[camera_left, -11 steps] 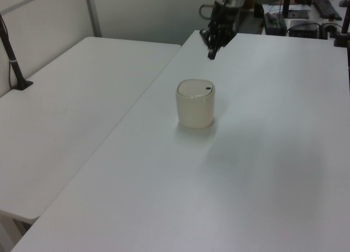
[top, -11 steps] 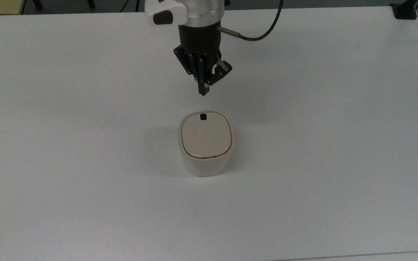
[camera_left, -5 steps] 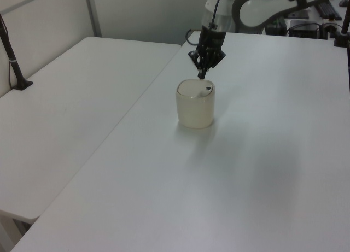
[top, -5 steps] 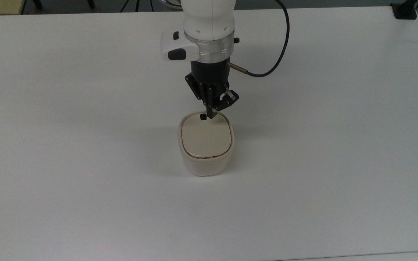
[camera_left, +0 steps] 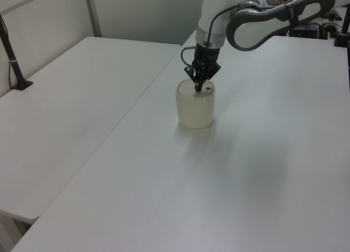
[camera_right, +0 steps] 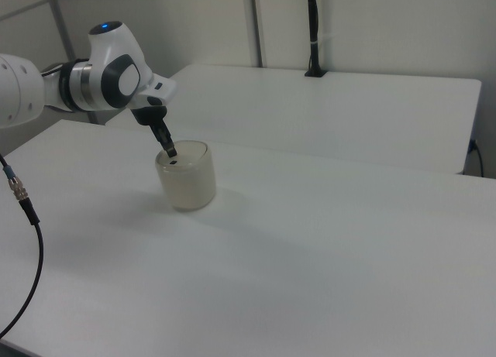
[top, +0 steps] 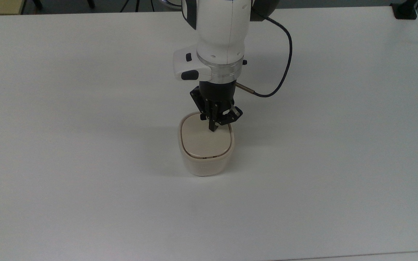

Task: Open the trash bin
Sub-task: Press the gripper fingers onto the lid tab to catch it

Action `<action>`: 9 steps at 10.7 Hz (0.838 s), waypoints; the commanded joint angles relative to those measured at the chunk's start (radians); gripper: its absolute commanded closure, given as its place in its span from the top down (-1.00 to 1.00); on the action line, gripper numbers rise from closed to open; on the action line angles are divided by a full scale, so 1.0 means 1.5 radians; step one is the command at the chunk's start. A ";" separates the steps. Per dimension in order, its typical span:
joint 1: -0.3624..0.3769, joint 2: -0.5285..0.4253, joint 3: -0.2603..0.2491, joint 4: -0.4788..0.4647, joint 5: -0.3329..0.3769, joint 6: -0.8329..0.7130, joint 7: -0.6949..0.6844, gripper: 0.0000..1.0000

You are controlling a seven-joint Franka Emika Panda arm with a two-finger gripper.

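Top view: trash bin (top: 206, 165) standing upright mid-table (top: 85, 181), lid (top: 200, 141) flat and shut, black button (top: 203, 117) at the lid's far edge, partly hidden behind the gripper.
Gripper (top: 212, 129): pointing straight down over the lid, fingers pressed together into one narrow tip, holding nothing; tip just to the top view's right of the button and a little nearer the camera.
Contact: cannot tell whether touching the lid or just above it.
Left view: gripper (camera_left: 197, 88) low over the bin (camera_left: 194, 109), tip at the lid beside the dark button.
Right view: gripper (camera_right: 170, 151) at the lid's edge on the right view's left; button (camera_right: 175, 162) just beside the tip.
Handling, judged: small hollow plastic, probably light and stiff, smooth-walled; likely to slide or tip under a sideways push.
Where to press: straight down on the button, not on the lid's middle; no grasp called for.
Step, judged: lining up for the press; bin not yet open.
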 commanded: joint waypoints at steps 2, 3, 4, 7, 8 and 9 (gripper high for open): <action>0.005 0.008 -0.003 0.003 -0.029 0.014 0.014 -1.00; 0.005 0.008 -0.003 0.002 -0.034 0.014 0.014 -1.00; 0.005 0.012 -0.003 0.002 -0.039 0.014 0.014 -1.00; 0.004 0.029 -0.003 0.002 -0.039 0.016 0.014 -1.00; 0.004 0.028 -0.003 0.004 -0.039 0.016 0.014 -1.00; 0.004 0.026 -0.003 0.005 -0.039 0.016 0.014 -1.00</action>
